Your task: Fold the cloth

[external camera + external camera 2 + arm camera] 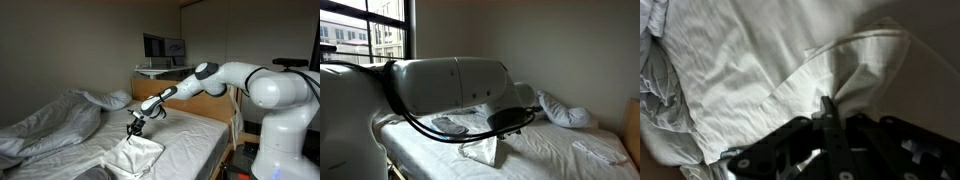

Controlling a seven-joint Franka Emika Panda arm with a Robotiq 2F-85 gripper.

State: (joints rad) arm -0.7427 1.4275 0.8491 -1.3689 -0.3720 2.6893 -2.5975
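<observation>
The cloth (138, 156) is a thin white sheet lying on the mattress, with one part pulled up into a peak. In an exterior view my gripper (134, 126) is right above that peak, shut on the fabric. In the wrist view the black fingers (827, 106) are pressed together, pinching a fold of the cloth (855, 65) that fans out from their tip. In an exterior view the lifted cloth (480, 150) hangs as a small tent below the arm, and the arm hides the jaws.
A puffy grey-white duvet (50, 122) is bunched at the far side of the bed, also seen as the duvet (565, 110). A wooden headboard (165, 78) and a desk with a monitor (163, 46) stand behind. The robot base (280, 120) is beside the bed.
</observation>
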